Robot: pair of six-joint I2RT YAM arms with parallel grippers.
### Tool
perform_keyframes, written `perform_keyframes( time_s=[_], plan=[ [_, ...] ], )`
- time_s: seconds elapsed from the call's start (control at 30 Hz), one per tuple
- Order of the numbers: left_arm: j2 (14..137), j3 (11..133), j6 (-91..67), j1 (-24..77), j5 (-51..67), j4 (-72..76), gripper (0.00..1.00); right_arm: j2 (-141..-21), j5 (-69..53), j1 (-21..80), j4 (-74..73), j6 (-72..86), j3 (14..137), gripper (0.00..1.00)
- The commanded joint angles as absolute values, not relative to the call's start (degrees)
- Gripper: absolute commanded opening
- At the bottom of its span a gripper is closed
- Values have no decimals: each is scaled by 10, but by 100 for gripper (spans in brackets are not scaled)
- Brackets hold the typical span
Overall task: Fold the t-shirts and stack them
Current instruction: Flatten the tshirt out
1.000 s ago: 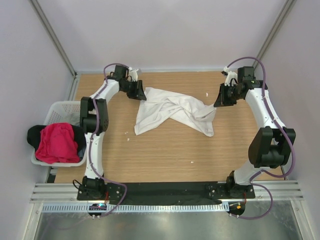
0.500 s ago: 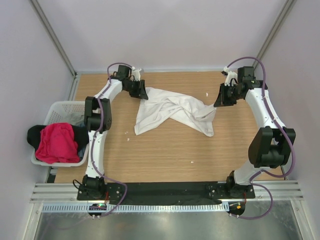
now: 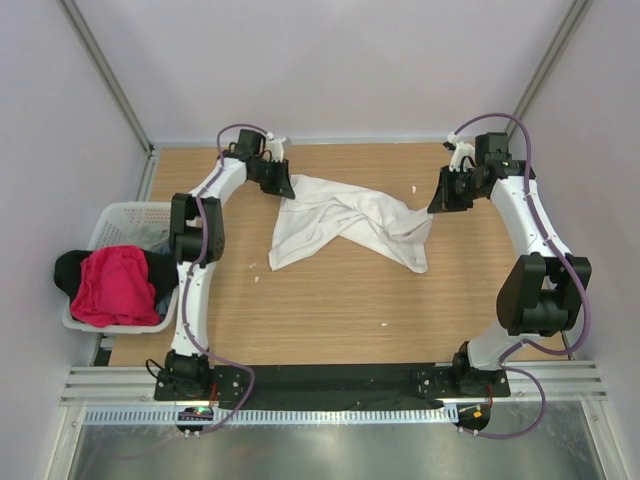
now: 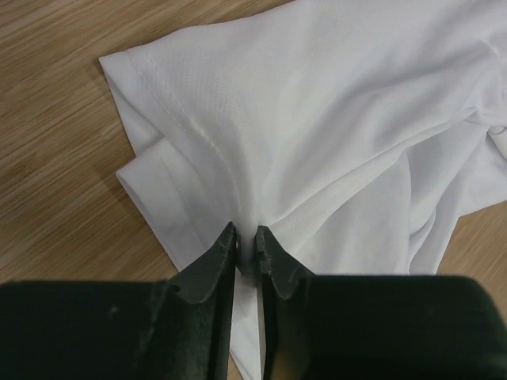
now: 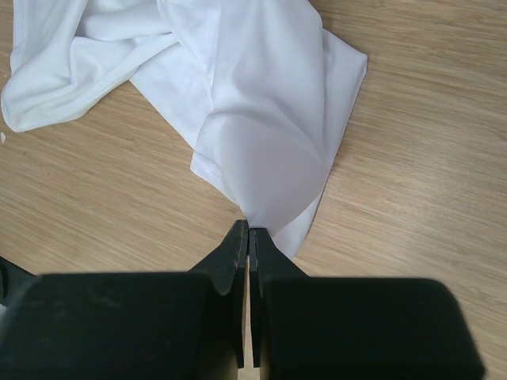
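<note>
Desk: light wood-grain top, evenly lit, no hard shadows.
Walls: plain pale lilac-grey, closing the space at 9, 12 and 3 o'clock.
Posts — two slanting grey metal bars, at 11 and 1 o'clock.
Rail — ribbed aluminium, at 6 o'clock, with a dull steel sheet nearer still.

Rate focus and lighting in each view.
Top external: even, soft light with faint shadows, sharp throughout; the white t-shirt keeps its fold detail. Left wrist: cloth weave is crisp, but the left claw has a dark, blurred body along the bottom. Right wrist: wood grain is sharp, the right claw body is likewise dark and soft; no glare.
</note>
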State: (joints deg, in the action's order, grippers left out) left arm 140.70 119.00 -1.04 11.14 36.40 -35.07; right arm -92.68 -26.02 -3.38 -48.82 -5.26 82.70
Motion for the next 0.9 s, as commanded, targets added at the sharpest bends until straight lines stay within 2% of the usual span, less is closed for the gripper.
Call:
perform_keyframes(
  time_s=[0.0,0.1,0.3,0.47,0.63,0.87],
  plan=[
    [1354,1189,-3,111,354,-359,15,-924,-259,-32,-470,-56,833,1],
    [1326,1187,21,110,307,-373,0,-921,-246,-32,-473,-60,838,1],
    [1229,1179,48,98,282,-388,0,-897,-204,-54,-452,-38,884,1],
    [1110,1147,61,98,276,-392,0,-903,-196,-110,-446,-16,999,1],
    [1013,1124,79,103,276,-411,0,-902,-234,-156,-451,16,1096,1],
    [898,1148,88,105,283,-474,0,-812,-272,-161,-472,21,1134,1]
  ],
)
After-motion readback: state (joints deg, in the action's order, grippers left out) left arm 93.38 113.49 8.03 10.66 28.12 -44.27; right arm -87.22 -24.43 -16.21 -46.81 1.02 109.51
